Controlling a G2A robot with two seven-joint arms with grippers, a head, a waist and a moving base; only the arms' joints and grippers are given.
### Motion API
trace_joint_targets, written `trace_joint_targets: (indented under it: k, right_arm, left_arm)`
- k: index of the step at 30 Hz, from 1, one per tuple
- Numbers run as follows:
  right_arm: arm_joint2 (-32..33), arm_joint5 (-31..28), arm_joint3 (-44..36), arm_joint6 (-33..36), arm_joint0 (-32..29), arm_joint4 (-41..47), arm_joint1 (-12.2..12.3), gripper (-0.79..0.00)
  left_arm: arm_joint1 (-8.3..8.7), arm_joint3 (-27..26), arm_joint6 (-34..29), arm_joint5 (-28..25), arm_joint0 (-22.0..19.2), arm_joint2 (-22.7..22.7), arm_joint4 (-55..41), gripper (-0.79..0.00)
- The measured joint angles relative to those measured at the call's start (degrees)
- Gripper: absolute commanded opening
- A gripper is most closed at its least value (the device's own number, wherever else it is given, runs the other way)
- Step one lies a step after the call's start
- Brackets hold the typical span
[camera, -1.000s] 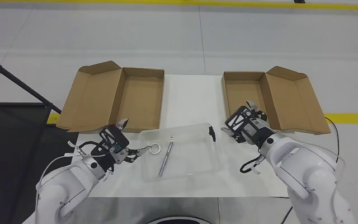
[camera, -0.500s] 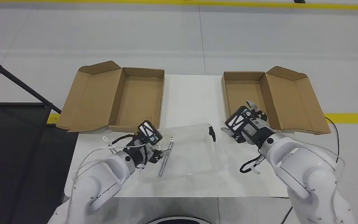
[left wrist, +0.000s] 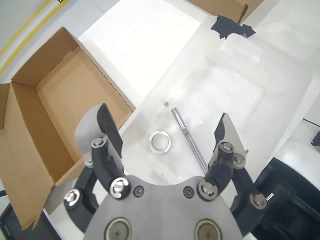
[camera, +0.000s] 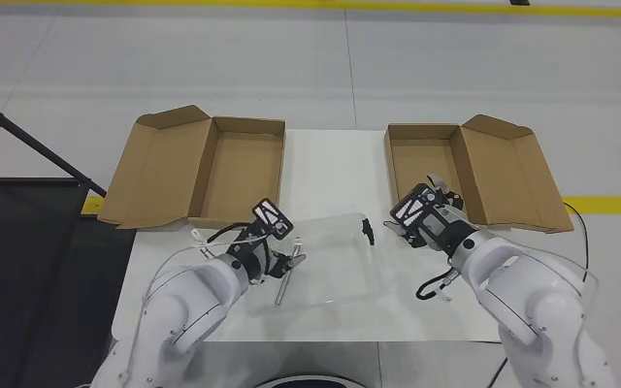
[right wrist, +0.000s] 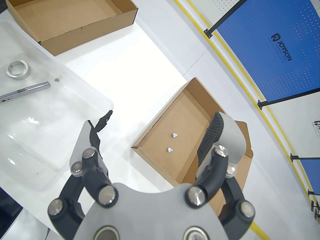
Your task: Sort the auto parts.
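Note:
A metal ring (left wrist: pixel 160 145) and a thin steel rod (left wrist: pixel 188 138) lie in a clear plastic tray (left wrist: pixel 250 106). My left gripper (left wrist: pixel 162 112) hangs open well above them, with the ring between its finger lines. From above, the left gripper (camera: pixel 278 262) covers the ring, while the rod (camera: pixel 282 284) pokes out below it. My right gripper (right wrist: pixel 152 121) is open and holds nothing, beside the near edge of the right cardboard box (right wrist: pixel 190 126). Two small bolts (right wrist: pixel 174 134) lie inside that box. The left cardboard box (camera: pixel 243 170) has nothing in it.
Both boxes have their lids (camera: pixel 160 165) folded outward towards the table sides. A scrap of black tape (left wrist: pixel 230 28) sticks to the tray's corner near the right box. White table (camera: pixel 335 170) shows between the boxes.
My left arm has moved a little from beside the ring to above the tray's left end, now over the ring. The right arm has stayed put.

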Motion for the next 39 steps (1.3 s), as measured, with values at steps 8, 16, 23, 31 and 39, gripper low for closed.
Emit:
trace_joint_targets:
  k: [8,16,23,31,39]
  right_arm:
    - [-1.88,-0.88,-3.04,-0.8,0.06,1.74,-0.11,0.0]
    - [-13.09,11.67,-1.58,9.77,8.84,6.56,-2.26,0.0]
    - [-22.85,23.4,0.56,17.43,16.64,6.64,-4.61,0.0]
    - [-22.65,23.06,0.53,17.16,16.4,6.65,-4.56,0.0]
    - [-30.29,29.03,3.93,23.4,18.43,4.36,-6.45,0.0]
  left_arm:
    - [0.87,-2.71,13.45,-1.14,9.11,-15.65,-11.85,0.0]
    - [1.33,-1.3,26.13,-8.24,22.39,-34.25,-20.53,0.0]
    - [1.16,5.23,35.95,-17.28,30.69,-43.13,-26.23,0.0]
    - [1.17,5.65,36.15,-17.75,30.94,-43.32,-26.37,0.0]
    - [1.31,7.84,36.85,-19.43,29.66,-42.97,-26.95,0.0]
